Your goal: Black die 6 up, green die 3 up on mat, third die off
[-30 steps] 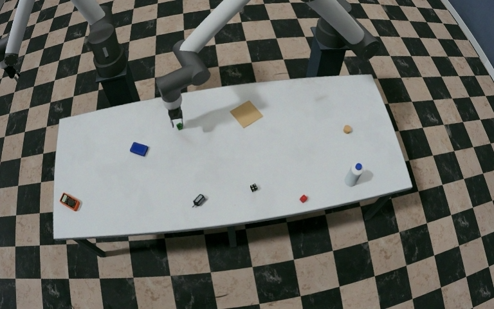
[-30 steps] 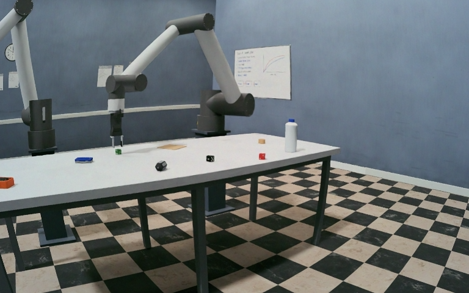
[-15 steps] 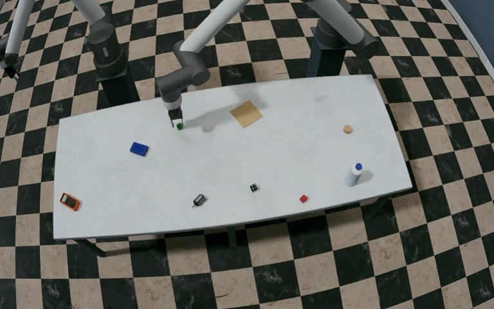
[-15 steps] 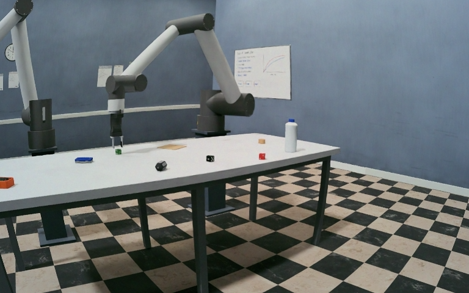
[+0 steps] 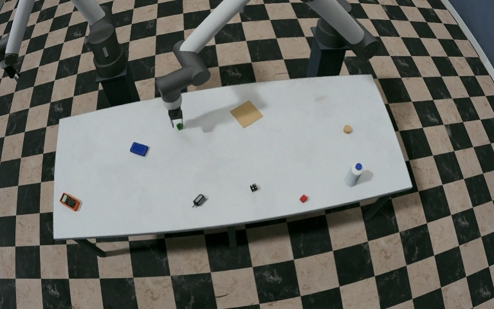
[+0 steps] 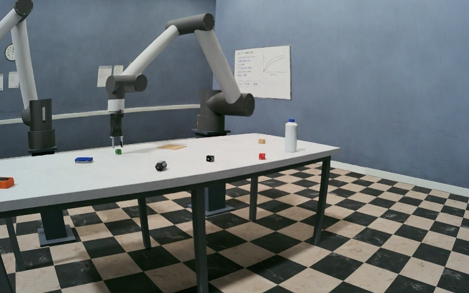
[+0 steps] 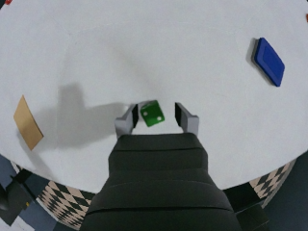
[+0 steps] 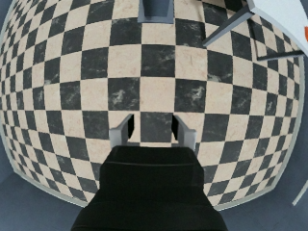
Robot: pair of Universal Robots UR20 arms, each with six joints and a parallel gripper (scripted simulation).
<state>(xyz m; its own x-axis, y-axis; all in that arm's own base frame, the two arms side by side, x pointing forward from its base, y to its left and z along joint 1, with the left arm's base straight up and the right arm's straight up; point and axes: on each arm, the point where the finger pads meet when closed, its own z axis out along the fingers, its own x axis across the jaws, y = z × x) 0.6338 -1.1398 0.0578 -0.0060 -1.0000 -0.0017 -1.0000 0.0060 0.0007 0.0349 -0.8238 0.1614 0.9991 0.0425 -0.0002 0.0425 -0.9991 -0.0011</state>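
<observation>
The green die lies flat on the table with two pips on top in the left wrist view. My left gripper is open just above it, fingers on either side of it in that view. The black die, several pips on top, lies near the front edge. The red die lies to its right, off the mat. The tan mat holds no die. My right gripper is open and empty, off the table's left side.
A blue box lies front-left of the green die. An orange multimeter, a dark hexagonal object, a white bottle and a small wooden piece stand or lie elsewhere on the table.
</observation>
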